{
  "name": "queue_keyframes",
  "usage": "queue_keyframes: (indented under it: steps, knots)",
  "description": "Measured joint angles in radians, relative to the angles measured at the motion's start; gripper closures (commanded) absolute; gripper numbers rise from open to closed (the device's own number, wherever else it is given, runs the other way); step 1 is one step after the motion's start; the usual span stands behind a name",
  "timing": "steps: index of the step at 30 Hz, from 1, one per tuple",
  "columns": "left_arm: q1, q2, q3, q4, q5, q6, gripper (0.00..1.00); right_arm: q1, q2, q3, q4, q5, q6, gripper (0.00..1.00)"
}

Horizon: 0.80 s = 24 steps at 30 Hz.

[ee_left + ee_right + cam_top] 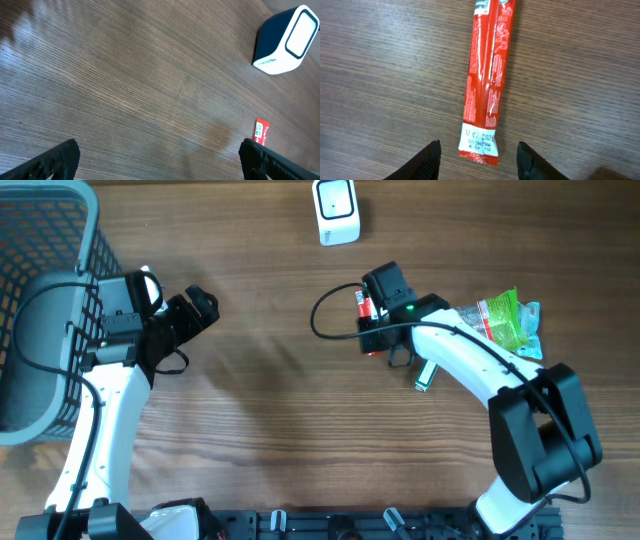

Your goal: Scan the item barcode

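Fingers (pixel 427 162) of the right gripper (pixel 479 154) stand spread at the bottom of the wrist frame, one on each side of the lower end of the red snack packet (pixel 487 75). Wood shows between each fingertip and the wrapper, so nothing is pinched. The packet lies flat on the table (pixel 380 60), running up the middle of that frame, with a printed date strip at its near end.

In the overhead view this gripper sits at centre right, over the packet. The white scanner (pixel 336 212) stands at the top centre, well apart from both. A pile of green packets (pixel 505 320) lies toward the right edge. The left gripper (pixel 160 157) hangs at centre left beside the grey basket (pixel 40 290), jaws wide and empty.

By my reading the task has hardly begun. The packet is not lifted, and three steps remain: gripping it, carrying it to the scanner, and turning its barcode to the window.
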Motion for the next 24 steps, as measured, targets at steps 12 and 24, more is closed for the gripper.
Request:
queue_keyframes:
  steps: [12, 24]
  knots:
    - [0.000, 0.000, 0.000, 0.000, 0.000, 0.000, 0.00, -0.098, 0.086, 0.000, 0.021, -0.169, 0.014, 0.64]
    - [0.000, 0.000, 0.000, 0.000, 0.000, 0.000, 0.00, -0.097, 0.109, -0.001, 0.021, -0.176, 0.026, 0.72]
